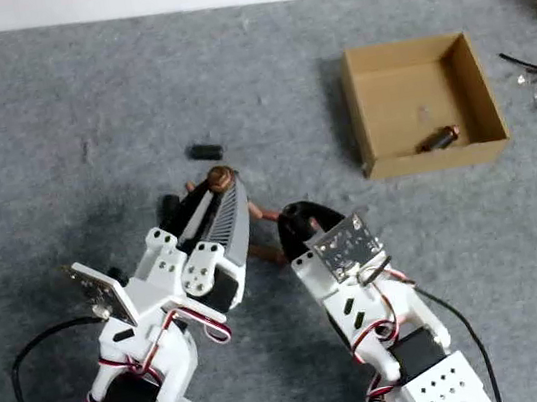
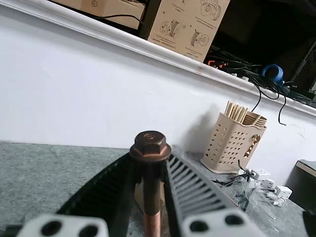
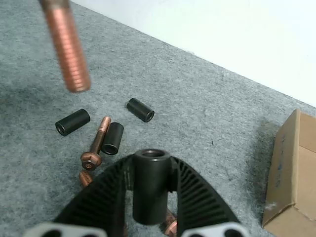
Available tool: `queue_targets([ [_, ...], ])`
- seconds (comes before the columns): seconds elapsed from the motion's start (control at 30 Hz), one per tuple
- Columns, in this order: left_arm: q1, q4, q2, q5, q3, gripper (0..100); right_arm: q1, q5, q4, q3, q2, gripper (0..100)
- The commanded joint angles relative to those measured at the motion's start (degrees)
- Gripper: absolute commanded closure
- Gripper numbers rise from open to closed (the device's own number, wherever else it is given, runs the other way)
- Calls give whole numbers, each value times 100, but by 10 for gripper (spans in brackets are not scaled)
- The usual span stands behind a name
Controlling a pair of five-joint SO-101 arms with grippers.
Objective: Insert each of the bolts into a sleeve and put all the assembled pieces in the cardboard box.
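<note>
Well apart: bolt [image 1: 220, 178] and cardboard box rim [image 1: 354, 112].

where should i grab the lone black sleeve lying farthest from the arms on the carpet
Take the sleeve around the middle of its round body, coming straight down from above and closing across its width. It lies flat on its side with bare carpet all around it, so both long sides look free.

Grey table [image 1: 52, 102] carries cardboard box [image 1: 434, 160], sleeves [image 3: 140, 109], bolts [image 3: 98, 139].
</note>
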Motion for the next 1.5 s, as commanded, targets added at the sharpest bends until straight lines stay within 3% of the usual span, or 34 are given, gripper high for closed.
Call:
queue_targets([
  [0.0, 110, -229, -22, -44, 92, 995, -31, 97, -22, 629, -40, 995],
  [0.17, 57, -721, -22, -44, 382, 995, -31, 97, -22, 629, -40, 995],
  [1.47, -13, -712, -75, -53, 699, 995, -22, 97, -22, 629, -48, 995],
])
